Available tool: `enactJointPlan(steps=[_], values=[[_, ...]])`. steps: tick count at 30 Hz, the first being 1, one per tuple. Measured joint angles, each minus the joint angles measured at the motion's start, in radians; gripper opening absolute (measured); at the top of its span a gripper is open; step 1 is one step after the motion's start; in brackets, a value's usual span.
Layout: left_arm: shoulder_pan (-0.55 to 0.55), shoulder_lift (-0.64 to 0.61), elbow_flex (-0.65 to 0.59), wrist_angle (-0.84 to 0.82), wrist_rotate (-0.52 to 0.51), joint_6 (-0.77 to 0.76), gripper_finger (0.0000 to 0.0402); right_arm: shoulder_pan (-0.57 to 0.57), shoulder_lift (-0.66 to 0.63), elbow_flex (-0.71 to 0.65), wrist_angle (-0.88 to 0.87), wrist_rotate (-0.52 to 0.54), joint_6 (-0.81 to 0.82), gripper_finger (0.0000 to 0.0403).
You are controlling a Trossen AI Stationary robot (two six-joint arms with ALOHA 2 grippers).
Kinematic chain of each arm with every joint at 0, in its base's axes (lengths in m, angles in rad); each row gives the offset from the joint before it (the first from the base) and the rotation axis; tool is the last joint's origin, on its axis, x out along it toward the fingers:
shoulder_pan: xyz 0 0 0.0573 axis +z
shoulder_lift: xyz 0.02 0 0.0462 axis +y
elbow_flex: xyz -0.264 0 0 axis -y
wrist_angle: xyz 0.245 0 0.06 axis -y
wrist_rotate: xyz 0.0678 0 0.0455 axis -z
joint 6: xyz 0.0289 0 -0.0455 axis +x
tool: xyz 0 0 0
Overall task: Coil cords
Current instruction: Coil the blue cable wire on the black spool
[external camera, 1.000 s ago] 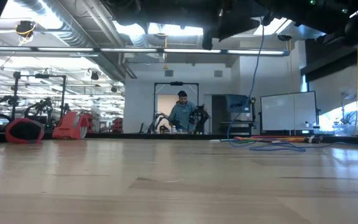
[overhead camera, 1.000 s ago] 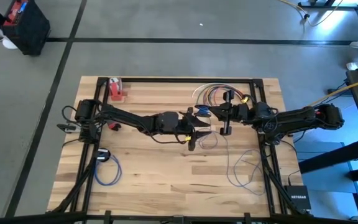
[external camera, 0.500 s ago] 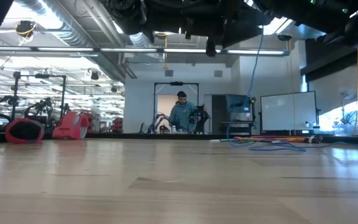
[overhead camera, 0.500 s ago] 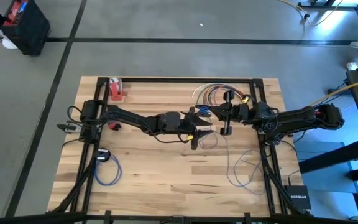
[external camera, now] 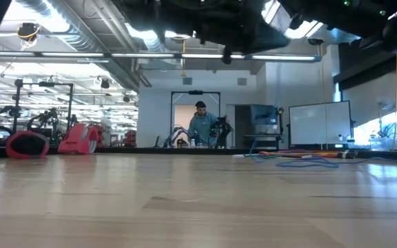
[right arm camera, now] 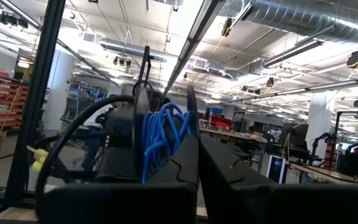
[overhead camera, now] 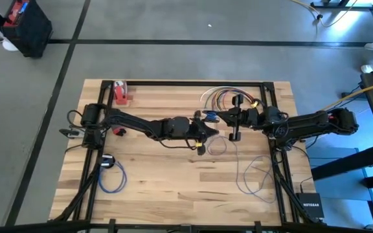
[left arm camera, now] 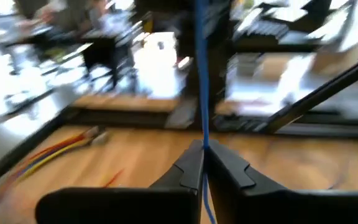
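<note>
My left end effector (left arm camera: pixel 202 163) clamps blue cord (left arm camera: pixel 201 74) at frame centre; right end effector (right arm camera: pixel 194 155) clenched on blue coil (right arm camera: pixel 163 140). Pls wrap w/ steady tension

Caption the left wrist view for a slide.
Left gripper shut on the blue cord, which runs taut away.

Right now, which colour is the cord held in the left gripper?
Blue. The cord between the left gripper fingers shows best in the left wrist view.

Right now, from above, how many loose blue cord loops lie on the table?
3: left blue loop by the left arm's base; right blue loop by the right arm's; small one below the grippers. Left hand pinches more blue cord, partly hidden.
</note>
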Motion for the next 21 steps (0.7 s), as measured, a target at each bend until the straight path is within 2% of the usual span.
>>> enactJointPlan(steps=[4, 9, 14, 21], values=[[-0.008, -0.107, 0.000, -0.270, -0.162, 0.021, 0.0005, 0.000, 0.000, 0.001, -0.004, 0.001, -0.021, 0.0007], [-0.037, -0.227, 0.000, -0.565, -0.318, -0.025, 0.0008, -0.001, 0.000, 0.001, -0.033, 0.002, -0.036, 0.0007], [-0.037, -0.352, -0.002, -0.730, -0.343, -0.030, 0.0003, -0.001, 0.000, 0.037, -0.154, 0.001, -0.101, 0.0007], [-0.032, -0.500, -0.001, -0.770, -0.340, -0.084, 0.0002, 0.000, -0.001, 0.118, -0.430, 0.013, -0.219, 0.0007]])
